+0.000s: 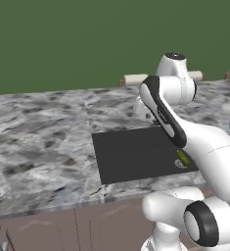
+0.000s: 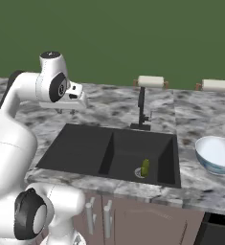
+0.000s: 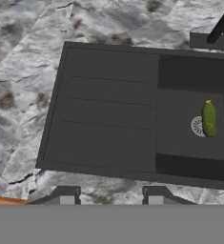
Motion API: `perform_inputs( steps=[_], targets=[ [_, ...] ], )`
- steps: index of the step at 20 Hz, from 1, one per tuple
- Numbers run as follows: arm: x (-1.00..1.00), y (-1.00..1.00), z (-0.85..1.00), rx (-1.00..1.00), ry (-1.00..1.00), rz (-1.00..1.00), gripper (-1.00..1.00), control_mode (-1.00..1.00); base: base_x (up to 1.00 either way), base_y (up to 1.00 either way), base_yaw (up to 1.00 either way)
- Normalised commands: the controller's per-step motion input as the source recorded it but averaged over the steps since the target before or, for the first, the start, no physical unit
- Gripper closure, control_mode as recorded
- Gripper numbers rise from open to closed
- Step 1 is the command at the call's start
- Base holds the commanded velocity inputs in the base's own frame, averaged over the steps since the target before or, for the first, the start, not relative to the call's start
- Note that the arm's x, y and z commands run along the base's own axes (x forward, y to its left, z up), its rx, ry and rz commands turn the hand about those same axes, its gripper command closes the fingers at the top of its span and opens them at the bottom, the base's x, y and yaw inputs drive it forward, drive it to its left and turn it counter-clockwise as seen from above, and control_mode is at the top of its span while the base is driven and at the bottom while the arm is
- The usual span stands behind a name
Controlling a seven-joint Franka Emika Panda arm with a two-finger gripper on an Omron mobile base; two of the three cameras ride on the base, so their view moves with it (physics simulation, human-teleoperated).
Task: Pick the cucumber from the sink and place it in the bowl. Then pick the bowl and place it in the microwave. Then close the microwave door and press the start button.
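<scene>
**Still the first step: the cucumber has yet to be reached**

Plainly, the work stands at its opening step. The end effector (image 2: 68, 111) hangs above the counter (image 1: 38, 122) at the left end of the sink (image 2: 80, 148), high up and well apart from anything it must take. Nothing is between its fingertips (image 3: 68, 194); in the hand view they stand apart with a clear gap, about midway, neither wide nor pinched.

Moving rightward, the sink's left part is a shallow ribbed shelf, and next to it is the deeper basin. There the cucumber (image 2: 145, 167) lies on the basin floor, resting against the round drain (image 3: 198, 126). Behind the basin rises the slim black faucet (image 2: 141, 107). Farther right again, on the counter just beside the sink's right edge, sits the bowl (image 2: 217, 154), upright with nothing in it.

As I judge it, the next move calls for a swing to the right across the sink until the hand is over the basin, then a drop into it, with the fingers turned to close across the cucumber's narrow girth. The faucet is near that path and should be passed clear.

By my count: one cucumber, one bowl, one sink with one faucet and one drain, and three paper rolls (image 2: 151, 82) along the back of the counter.
</scene>
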Motion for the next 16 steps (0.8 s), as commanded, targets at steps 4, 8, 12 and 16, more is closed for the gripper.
perform_inputs(
  steps=[4, 8, 12, 16],
  targets=[
    [0.00, 0.00, 0.00, 0.00, 0.00, 0.00, -1.00, 1.00, -0.15, 0.00, 0.00],
    [0.00, 0.00, 0.00, 0.00, 0.00, 0.00, -1.00, 1.00, -0.48, 0.00, 0.00],
    [0.00, 0.00, 0.00, 0.00, 0.00, 0.00, -1.00, 1.00, -0.39, -0.01, 0.00],
    [0.00, 0.00, 0.00, 0.00, 0.00, 0.00, -1.00, 1.00, -0.22, -0.27, -0.02]
  ],
)
